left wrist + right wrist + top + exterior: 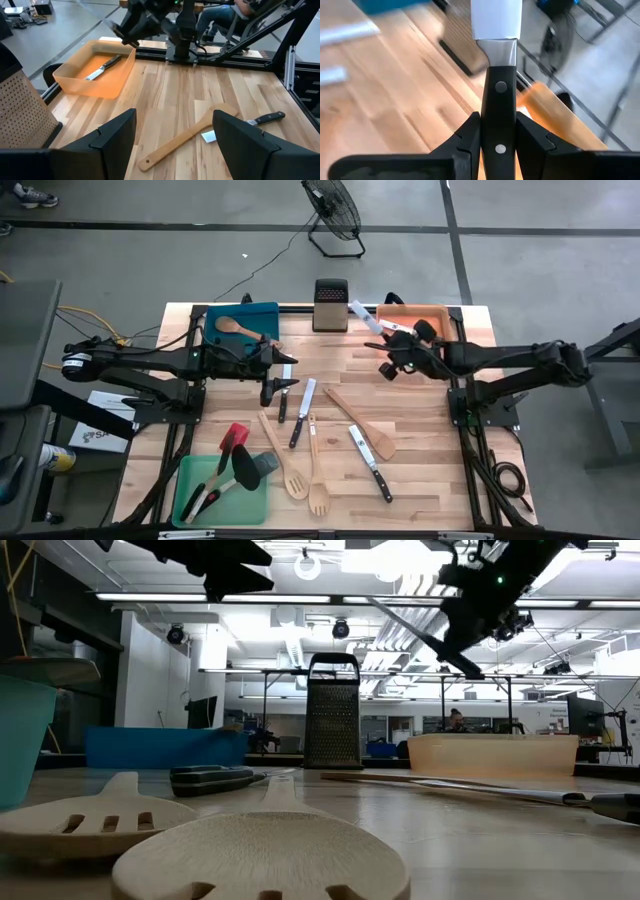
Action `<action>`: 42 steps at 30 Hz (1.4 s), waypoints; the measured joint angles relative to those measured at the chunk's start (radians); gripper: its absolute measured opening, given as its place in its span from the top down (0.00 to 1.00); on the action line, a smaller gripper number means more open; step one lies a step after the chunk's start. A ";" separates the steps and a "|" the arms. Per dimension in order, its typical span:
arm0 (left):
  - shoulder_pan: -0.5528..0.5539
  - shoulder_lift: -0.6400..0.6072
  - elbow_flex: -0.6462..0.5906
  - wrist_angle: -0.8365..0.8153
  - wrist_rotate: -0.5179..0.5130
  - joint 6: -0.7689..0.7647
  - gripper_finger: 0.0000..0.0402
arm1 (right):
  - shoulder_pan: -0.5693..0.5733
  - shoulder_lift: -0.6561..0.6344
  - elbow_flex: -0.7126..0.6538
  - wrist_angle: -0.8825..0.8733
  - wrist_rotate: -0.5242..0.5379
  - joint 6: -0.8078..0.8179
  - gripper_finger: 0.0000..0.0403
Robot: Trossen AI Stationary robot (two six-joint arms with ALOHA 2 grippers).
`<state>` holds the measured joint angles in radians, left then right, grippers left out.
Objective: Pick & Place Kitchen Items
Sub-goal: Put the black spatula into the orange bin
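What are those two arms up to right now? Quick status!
Right gripper shut on knife, raised by the orange tray. Left gripper open, empty, above the table. Nothing blocking the tray; one knife already inside.

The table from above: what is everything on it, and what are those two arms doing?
Knives on table: three, black-handled, centre.
Wooden utensils on table: three, pale, centre.
Blue tray: one, far left, holds a wooden spoon.
Orange tray: one, far right, holds a knife.
Green tray: one, near left, holds red, black and grey spatulas.
Box grater: one, dark metal, far middle, upright.
Left gripper: open, empty, over the knives.
Right gripper: shut on held knife, beside orange tray.
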<state>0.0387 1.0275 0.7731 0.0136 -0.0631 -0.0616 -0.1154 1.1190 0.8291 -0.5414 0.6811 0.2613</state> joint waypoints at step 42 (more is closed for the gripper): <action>0.000 0.001 0.000 -0.041 0.000 -0.019 0.36 | -0.458 0.380 0.000 -0.363 0.095 -0.107 0.80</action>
<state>0.0386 1.0283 0.7731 -0.0269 -0.0635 -0.0807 -0.5737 1.4992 0.8295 -0.9040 0.7764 0.1542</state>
